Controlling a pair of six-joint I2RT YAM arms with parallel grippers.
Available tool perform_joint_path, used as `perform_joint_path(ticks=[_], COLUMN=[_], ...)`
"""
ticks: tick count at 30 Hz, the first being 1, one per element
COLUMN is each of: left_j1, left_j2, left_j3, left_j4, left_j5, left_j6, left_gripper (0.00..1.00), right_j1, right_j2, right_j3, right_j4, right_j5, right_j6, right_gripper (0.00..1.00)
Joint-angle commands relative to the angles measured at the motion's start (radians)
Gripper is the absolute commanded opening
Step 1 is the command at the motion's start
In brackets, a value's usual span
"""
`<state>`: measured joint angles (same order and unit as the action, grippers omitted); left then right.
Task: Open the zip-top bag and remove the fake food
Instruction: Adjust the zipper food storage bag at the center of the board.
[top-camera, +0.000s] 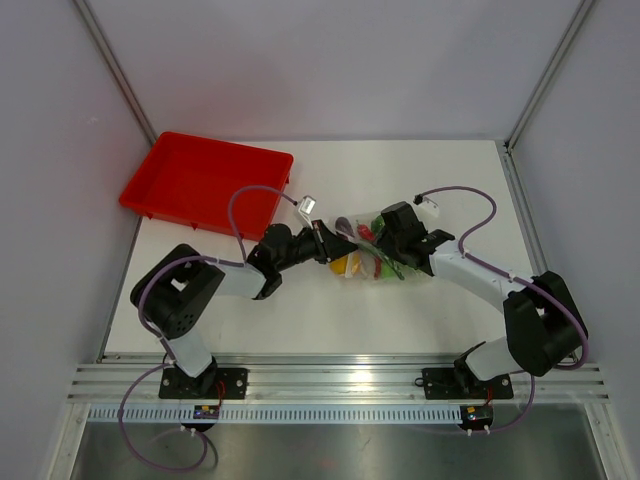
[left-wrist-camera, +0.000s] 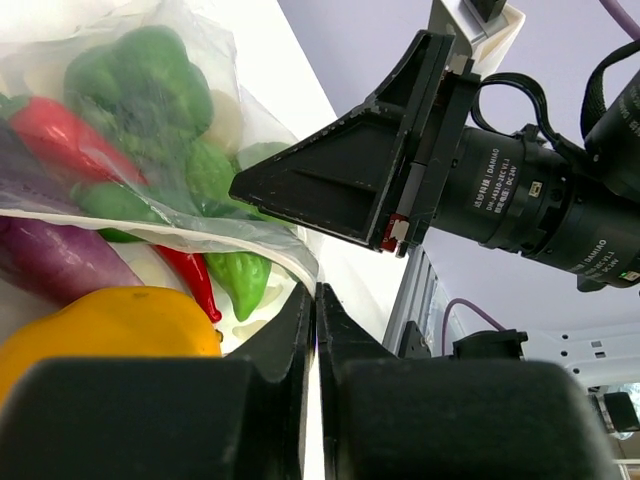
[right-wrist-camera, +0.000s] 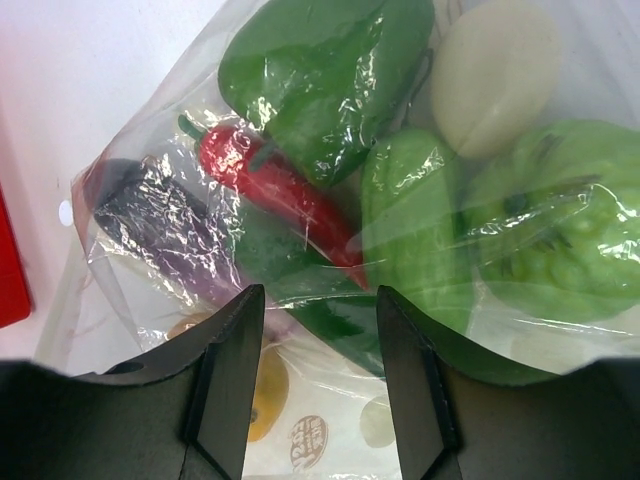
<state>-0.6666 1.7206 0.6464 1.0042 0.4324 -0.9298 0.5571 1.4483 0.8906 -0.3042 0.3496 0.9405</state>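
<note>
The clear zip-top bag (top-camera: 362, 258) lies mid-table between my two grippers, with the fake food inside it. My left gripper (top-camera: 338, 246) is at its left side. In the left wrist view this gripper (left-wrist-camera: 313, 292) is shut, with the bag's rim (left-wrist-camera: 230, 238) pinched at its tips. Next to it lie a yellow piece (left-wrist-camera: 100, 325), a purple eggplant (left-wrist-camera: 55, 262), a red chilli (left-wrist-camera: 55, 135) and a green pepper (left-wrist-camera: 140, 80). My right gripper (top-camera: 385, 243) is half open against the bag (right-wrist-camera: 320, 300), over the chilli (right-wrist-camera: 270, 185), the green pieces (right-wrist-camera: 320, 70) and the purple piece (right-wrist-camera: 165, 235).
A red tray (top-camera: 200, 185) stands at the back left of the white table. Metal frame posts (top-camera: 545, 75) rise at the back corners. The right gripper's black finger and wrist (left-wrist-camera: 350, 190) are at the bag in the left wrist view.
</note>
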Motion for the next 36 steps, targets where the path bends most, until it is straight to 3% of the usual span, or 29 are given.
perform_joint_path(ticks=[1,3,10,18,22,25,28,32,36], left_j1=[-0.004,-0.005,-0.005,0.004,0.007,0.012,0.022,0.028,0.030], left_j2=[-0.059,-0.069,-0.102,-0.167,-0.213,-0.253,-0.301,-0.398,-0.437], left_j3=[0.002,0.013,0.009,-0.021,-0.010,-0.002,0.004,-0.034,-0.063], left_j4=[0.059,-0.018,-0.118,-0.205,-0.337,-0.459,-0.606,-0.733,-0.771], left_j5=[-0.006,-0.024,-0.095,-0.190,-0.245,-0.300,-0.354,-0.478,-0.439], left_j6=[0.042,0.065,0.089,0.109,0.155,0.169,0.152,0.111,0.088], left_gripper=[0.12,0.32,0.49,0.59,0.65,0.77,0.99,0.99,0.99], right_j1=[-0.005,-0.005,-0.005,-0.005,-0.005,-0.005,-0.005,-0.005,-0.006], right_j2=[0.004,-0.006,-0.040,-0.045,-0.043,-0.042,-0.048,-0.062,-0.063], right_j3=[0.018,0.015,-0.004,-0.009,-0.007,-0.005,-0.004,-0.012,-0.013], right_j4=[-0.006,-0.007,0.000,0.002,0.005,0.007,0.004,0.007,0.008], right_j5=[0.029,0.034,0.052,0.051,0.042,0.038,0.038,0.038,0.035], right_j6=[0.014,0.011,0.011,0.009,0.003,-0.003,-0.009,-0.009,-0.008], right_gripper=[0.56,0.56,0.56,0.56,0.56,0.56,0.56,0.56,0.56])
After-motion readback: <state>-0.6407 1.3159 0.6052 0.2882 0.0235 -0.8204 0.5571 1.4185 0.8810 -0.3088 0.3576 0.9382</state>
